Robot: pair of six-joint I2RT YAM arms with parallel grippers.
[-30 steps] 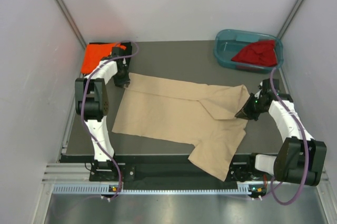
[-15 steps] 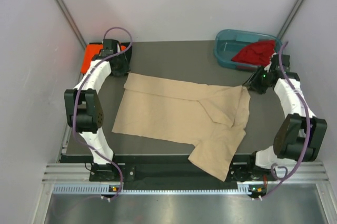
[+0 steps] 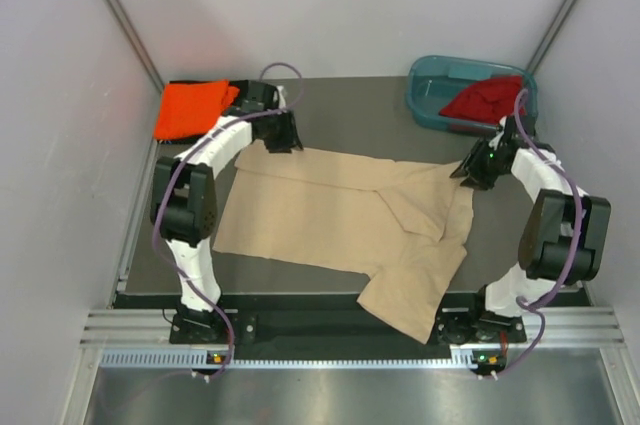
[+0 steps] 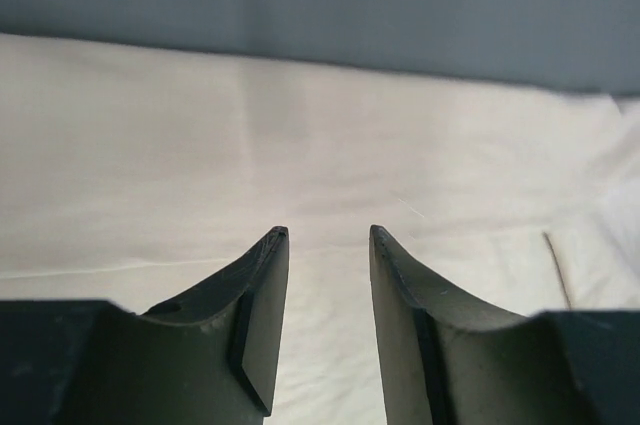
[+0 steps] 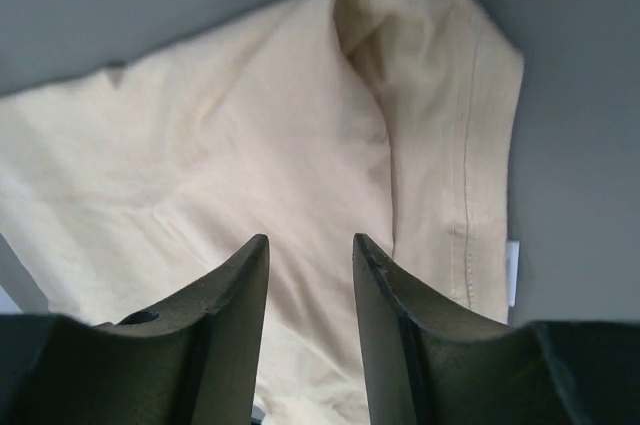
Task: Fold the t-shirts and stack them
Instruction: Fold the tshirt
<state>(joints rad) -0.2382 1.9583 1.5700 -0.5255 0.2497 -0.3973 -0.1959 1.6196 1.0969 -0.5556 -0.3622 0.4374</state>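
Observation:
A beige-tan t-shirt (image 3: pixel 320 215) lies spread flat on the dark table, its right part folded over and one end hanging off the near edge. My left gripper (image 3: pixel 284 138) hovers open over the shirt's far edge; in the left wrist view the beige cloth (image 4: pixel 320 145) shows under the empty gap of the gripper (image 4: pixel 326 235). My right gripper (image 3: pixel 466 172) is open at the shirt's far right corner, and in its wrist view the gripper (image 5: pixel 310 241) stands above the hemmed fold (image 5: pixel 440 125). A folded orange t-shirt (image 3: pixel 190 110) sits far left. A dark red t-shirt (image 3: pixel 485 100) lies in the tub.
A teal plastic tub (image 3: pixel 430 85) stands at the far right corner of the table (image 3: pixel 350 105). Grey walls close in on the left, back and right. A metal rail (image 3: pixel 300 355) runs along the near edge by the arm bases.
The right gripper let go of the folded beige cloth, opened and pulled back to the shirt's far right corner. The left gripper swung right from beside the orange shirt to the beige shirt's far edge.

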